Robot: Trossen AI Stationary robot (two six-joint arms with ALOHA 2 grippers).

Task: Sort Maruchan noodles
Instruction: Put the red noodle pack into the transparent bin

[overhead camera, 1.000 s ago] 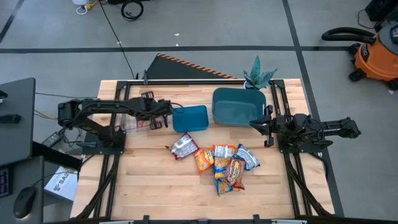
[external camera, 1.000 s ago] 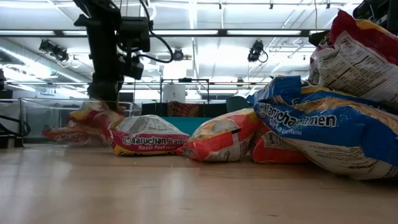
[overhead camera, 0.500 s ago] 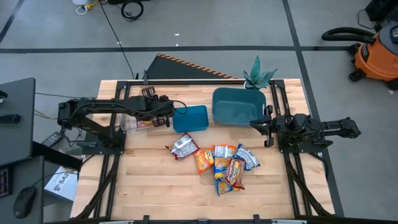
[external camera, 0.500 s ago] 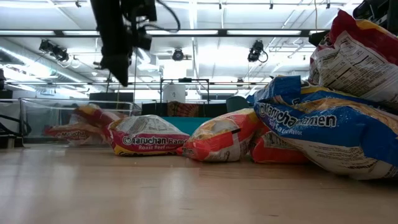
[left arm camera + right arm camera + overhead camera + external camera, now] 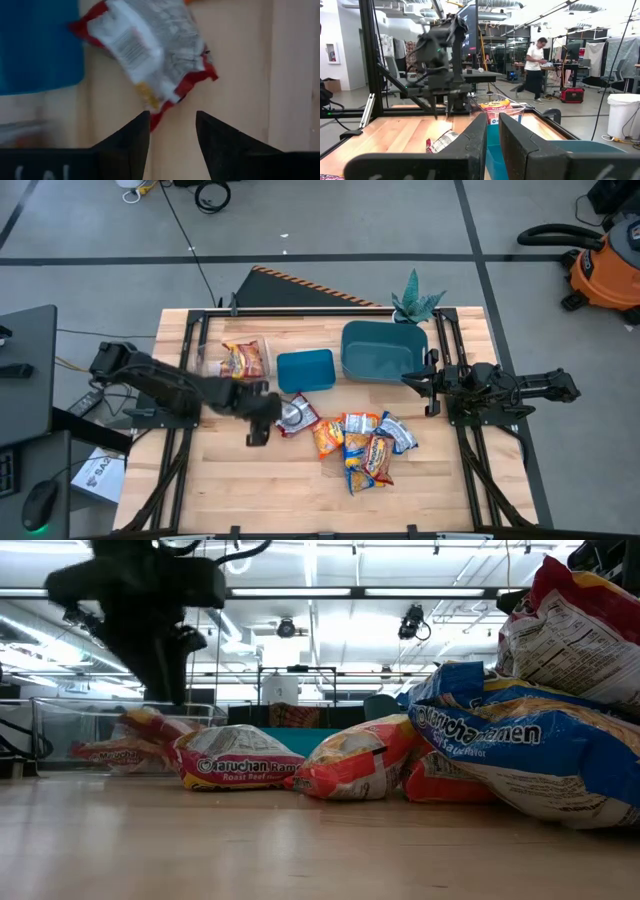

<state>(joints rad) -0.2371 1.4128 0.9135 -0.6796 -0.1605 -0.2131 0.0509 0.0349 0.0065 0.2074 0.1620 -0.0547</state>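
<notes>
- Since the earlier frame the left gripper (image 5: 256, 423) has swung away from the clear box (image 5: 213, 360) toward the table's front; 2 orange-red packets (image 5: 244, 358) now lie in that box.
- Left jaws: parted and empty, hovering just beside the red-and-silver packet (image 5: 150, 55), not touching it.
- Right gripper (image 5: 420, 381): waiting near the large teal bin (image 5: 385, 352); fingers (image 5: 476, 142) stand slightly apart, holding nothing.
- Small blue bin (image 5: 305, 370): between the clear box and the large bin.
- Remaining Maruchan noodles (image 5: 365, 445): clustered at table (image 5: 250, 490) centre, overlapping.
</notes>
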